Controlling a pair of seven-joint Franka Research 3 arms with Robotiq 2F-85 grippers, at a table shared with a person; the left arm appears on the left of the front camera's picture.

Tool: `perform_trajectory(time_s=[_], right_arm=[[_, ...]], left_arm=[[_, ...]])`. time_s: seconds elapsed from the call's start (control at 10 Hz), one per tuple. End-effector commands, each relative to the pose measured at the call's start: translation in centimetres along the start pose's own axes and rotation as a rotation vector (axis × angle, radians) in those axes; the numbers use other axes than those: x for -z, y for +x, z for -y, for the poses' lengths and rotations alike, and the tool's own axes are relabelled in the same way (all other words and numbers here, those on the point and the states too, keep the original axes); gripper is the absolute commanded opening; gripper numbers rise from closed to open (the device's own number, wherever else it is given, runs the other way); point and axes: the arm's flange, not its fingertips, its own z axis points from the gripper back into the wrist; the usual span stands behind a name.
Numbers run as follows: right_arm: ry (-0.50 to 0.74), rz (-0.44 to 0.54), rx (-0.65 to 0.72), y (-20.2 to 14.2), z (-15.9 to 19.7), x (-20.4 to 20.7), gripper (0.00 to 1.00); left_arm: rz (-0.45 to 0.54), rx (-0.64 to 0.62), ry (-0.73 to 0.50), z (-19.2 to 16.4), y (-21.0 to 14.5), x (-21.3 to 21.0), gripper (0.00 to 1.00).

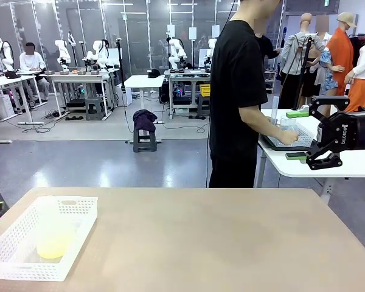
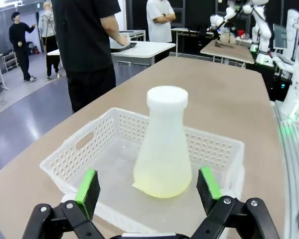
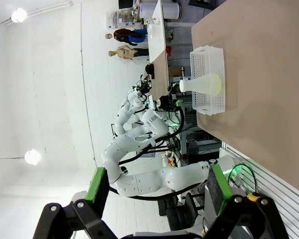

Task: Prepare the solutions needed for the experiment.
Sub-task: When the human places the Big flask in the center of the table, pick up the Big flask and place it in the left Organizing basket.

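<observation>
A translucent Erlenmeyer flask (image 2: pixel 163 149), capped in white, stands upright in a white perforated basket (image 2: pixel 82 144) at the near left corner of the tan surface (image 1: pixel 219 237). A shallow layer of pale yellow-green solution (image 2: pixel 162 184) sits at its bottom. The left claw (image 2: pixel 148 191) hovers just short of the basket, jaws wide apart and empty. The right claw (image 1: pixel 301 134) hangs open at the right edge. A person (image 1: pixel 237 91) in black stands beyond, turned toward a neighbouring white table (image 1: pixel 353 164).
</observation>
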Motion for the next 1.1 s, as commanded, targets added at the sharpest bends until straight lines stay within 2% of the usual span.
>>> perform_trajectory(time_s=[0.0,0.2,0.4,0.5,0.6,0.7,0.8,0.9,1.0], right_arm=[[0.008,0.001,-0.002,0.0,-0.1,-0.1,1.0],[0.008,0.001,-0.002,0.0,-0.1,-0.1,1.0],[0.008,0.001,-0.002,0.0,-0.1,-0.1,1.0],[0.008,0.001,-0.002,0.0,-0.1,-0.1,1.0],[0.008,0.001,-0.002,0.0,-0.1,-0.1,1.0],[0.008,0.001,-0.002,0.0,-0.1,-0.1,1.0],[0.008,0.001,-0.002,0.0,-0.1,-0.1,1.0],[0.008,0.001,-0.002,0.0,-0.1,-0.1,1.0],[0.008,0.001,-0.002,0.0,-0.1,-0.1,1.0]], left_arm=[[-0.006,-0.242,-0.035,1.9,3.8,-1.0,1.0],[-0.039,-0.395,-0.104,5.0,8.6,-2.3,1.0],[-0.071,-0.546,-0.118,6.7,12.0,-3.4,1.0],[-0.116,-0.601,-0.129,7.3,13.1,-3.4,1.0],[-0.109,-0.681,-0.164,7.6,14.3,-3.4,1.0],[-0.151,-0.799,-0.2,7.6,15.0,-3.2,1.0],[-0.164,-0.898,-0.32,7.9,15.9,-3.0,1.0],[-0.206,-0.923,-0.334,8.3,16.4,-2.6,1.0],[-0.203,-1.005,-0.399,8.3,16.9,-2.0,1.0]])
